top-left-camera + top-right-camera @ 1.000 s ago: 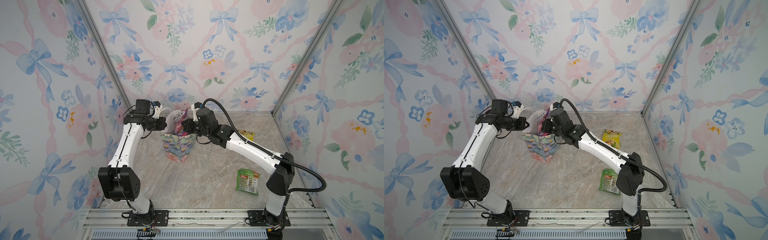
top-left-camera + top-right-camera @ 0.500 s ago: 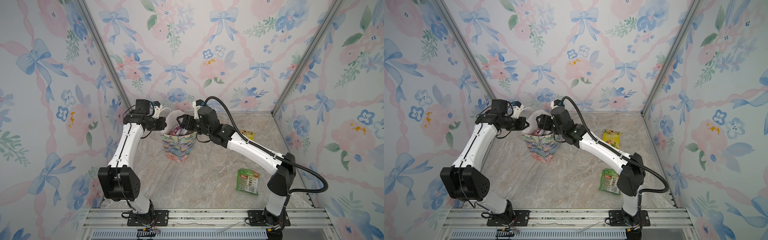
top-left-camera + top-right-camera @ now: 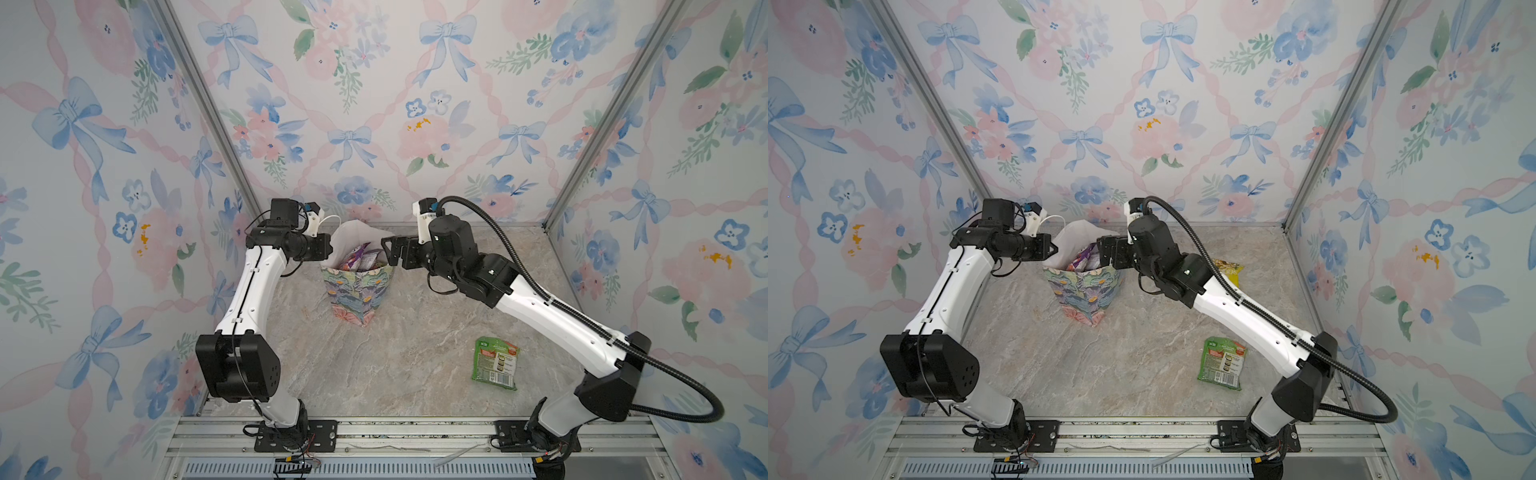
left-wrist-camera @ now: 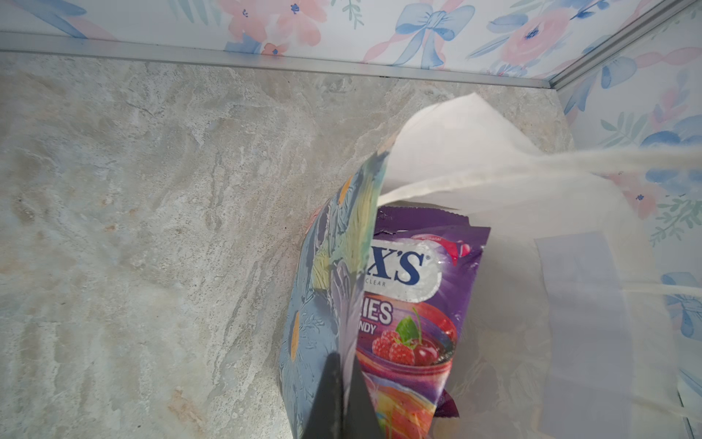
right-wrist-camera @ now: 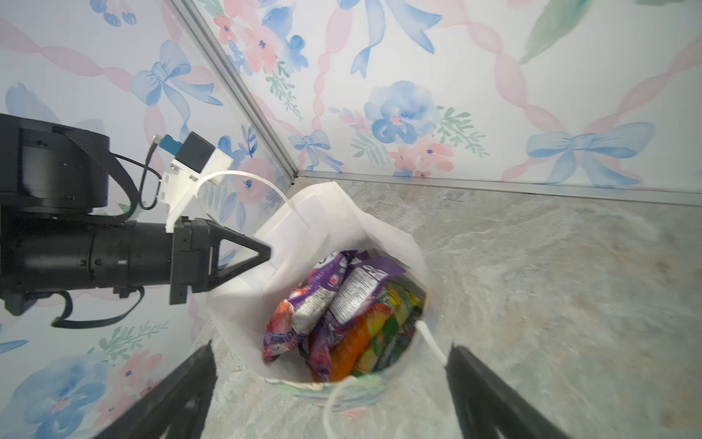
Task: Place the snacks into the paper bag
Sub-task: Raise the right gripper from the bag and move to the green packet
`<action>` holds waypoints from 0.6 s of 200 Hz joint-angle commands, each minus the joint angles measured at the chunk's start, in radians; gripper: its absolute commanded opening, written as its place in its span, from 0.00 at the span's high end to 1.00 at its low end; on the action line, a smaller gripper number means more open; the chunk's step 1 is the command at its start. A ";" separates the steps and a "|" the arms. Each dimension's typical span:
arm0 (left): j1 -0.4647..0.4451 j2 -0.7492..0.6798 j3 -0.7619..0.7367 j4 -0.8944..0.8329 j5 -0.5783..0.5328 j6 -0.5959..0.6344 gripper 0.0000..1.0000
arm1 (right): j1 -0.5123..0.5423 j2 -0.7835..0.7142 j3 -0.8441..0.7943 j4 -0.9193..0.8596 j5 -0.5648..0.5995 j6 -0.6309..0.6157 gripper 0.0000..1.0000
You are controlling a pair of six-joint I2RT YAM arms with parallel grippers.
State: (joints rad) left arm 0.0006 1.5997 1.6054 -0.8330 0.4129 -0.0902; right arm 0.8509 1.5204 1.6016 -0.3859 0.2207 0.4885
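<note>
The paper bag (image 3: 358, 291) (image 3: 1084, 293) stands upright near the back wall with its mouth held wide. My left gripper (image 3: 327, 250) (image 4: 343, 395) is shut on the bag's left wall at the rim. Several snacks lie inside, purple packets (image 5: 343, 294) (image 4: 412, 304) on top of orange and yellow-green ones. My right gripper (image 3: 388, 254) (image 5: 331, 347) hangs open just above the bag's right rim, holding nothing. A green snack packet (image 3: 496, 365) (image 3: 1223, 362) lies flat on the table at the front right. A yellow packet (image 3: 1227, 270) peeks out behind my right arm.
The marble table (image 3: 407, 345) is boxed in by floral walls on three sides. The bag's white cord handle (image 5: 243, 178) loops up by my left wrist camera mount. A metal rail (image 3: 374, 432) runs along the front edge.
My right gripper was shut on a purple packet above the bag. It has opened, the packet now lies in the bag, and the gripper has drawn back to the right. The left arm has stayed put.
</note>
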 commanded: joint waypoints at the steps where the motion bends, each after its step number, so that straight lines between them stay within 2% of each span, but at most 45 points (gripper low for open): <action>1: 0.009 -0.024 -0.017 -0.026 0.008 0.006 1.00 | -0.065 -0.147 -0.191 -0.097 0.116 -0.002 0.04; 32: 0.008 -0.020 -0.016 -0.025 0.007 0.004 1.00 | -0.191 -0.358 -0.478 -0.212 0.133 0.087 0.04; 67: 0.010 -0.014 -0.015 -0.025 0.006 0.001 1.00 | -0.320 -0.539 -0.718 -0.315 0.112 0.130 0.03; 75: 0.010 -0.014 -0.016 -0.025 0.007 0.001 1.00 | -0.358 -0.567 -0.765 -0.323 0.088 0.166 0.03; 120: 0.010 -0.008 -0.014 -0.025 0.009 -0.002 1.00 | -0.542 -0.656 -0.983 -0.300 -0.087 0.201 0.03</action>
State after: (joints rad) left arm 0.0006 1.5997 1.6054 -0.8330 0.4133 -0.0906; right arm 0.3706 0.8917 0.6937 -0.6640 0.2398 0.6491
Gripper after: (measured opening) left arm 0.047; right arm 0.965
